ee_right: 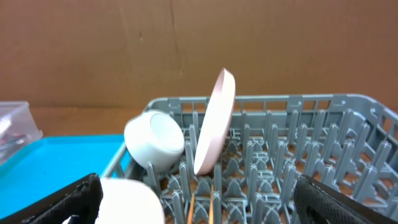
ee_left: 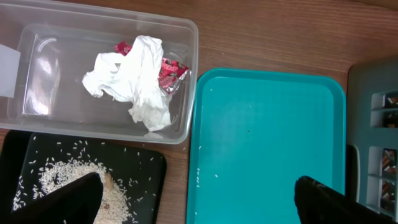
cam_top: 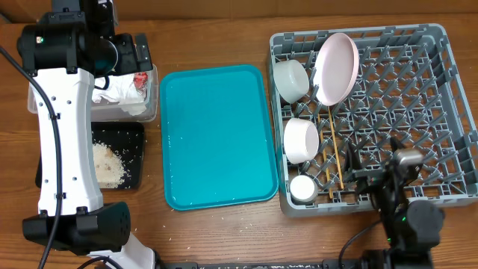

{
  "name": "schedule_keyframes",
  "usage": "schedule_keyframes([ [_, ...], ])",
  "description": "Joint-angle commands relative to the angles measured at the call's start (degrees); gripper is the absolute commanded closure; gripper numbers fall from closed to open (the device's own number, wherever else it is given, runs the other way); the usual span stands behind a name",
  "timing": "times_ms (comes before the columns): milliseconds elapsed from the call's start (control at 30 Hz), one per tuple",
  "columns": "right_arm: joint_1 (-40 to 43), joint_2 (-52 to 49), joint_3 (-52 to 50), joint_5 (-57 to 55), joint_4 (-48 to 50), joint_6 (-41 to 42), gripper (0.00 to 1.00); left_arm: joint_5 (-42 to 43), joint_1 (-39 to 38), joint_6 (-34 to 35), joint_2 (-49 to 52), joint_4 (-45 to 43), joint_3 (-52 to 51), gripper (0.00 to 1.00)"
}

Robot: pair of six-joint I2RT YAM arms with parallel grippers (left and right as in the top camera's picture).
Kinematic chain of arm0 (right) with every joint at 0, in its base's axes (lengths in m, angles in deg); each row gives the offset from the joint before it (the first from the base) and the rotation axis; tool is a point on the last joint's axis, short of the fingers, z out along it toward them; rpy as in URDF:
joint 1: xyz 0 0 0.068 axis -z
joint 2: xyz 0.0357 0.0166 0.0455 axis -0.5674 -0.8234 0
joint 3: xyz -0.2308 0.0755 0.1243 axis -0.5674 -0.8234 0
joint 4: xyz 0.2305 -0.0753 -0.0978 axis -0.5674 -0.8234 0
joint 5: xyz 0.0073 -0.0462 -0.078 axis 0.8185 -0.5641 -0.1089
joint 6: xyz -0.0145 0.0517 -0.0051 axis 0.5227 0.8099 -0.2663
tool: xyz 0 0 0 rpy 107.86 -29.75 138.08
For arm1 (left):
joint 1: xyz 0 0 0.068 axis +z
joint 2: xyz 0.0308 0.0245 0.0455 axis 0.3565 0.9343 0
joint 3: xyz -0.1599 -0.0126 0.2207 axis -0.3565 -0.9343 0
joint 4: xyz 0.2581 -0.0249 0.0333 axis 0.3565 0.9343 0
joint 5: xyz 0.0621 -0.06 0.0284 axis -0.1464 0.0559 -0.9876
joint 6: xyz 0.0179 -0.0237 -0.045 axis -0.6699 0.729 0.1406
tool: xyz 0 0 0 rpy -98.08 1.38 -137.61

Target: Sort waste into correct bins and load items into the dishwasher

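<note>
One wooden table; plain brown wall behind the grey rack

Solid teal plastic serving tray is lying beside grey lattice-patterned plastic dish rack; pale rice crumbs are speckling shallow black rectangular tray.

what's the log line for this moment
left gripper: open | right gripper: open over dish rack | napkins, wrappers: in clear tub | rice: on black tray | pink plate, chopsticks: in dish rack
</note>
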Motion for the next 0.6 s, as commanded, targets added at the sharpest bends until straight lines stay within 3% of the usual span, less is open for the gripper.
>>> schedule_keyframes([
  [0,0.3,6.9,-7.8,0.2,4.3,0.7,0.0,-0.2,-0.1,0.3,0.4,-0.1,0.7,0.0],
  [200,0.3,12.2,-13.2,0.0,5.5,0.6,0.0,-0.2,-0.1,0.3,0.4,-0.1,0.7,0.0],
  [567,0.1,13.1,-13.1,-1.0,3.7,0.6,0.0,-0.2,-0.1,0.3,0.4,-0.1,0.7,0.0],
])
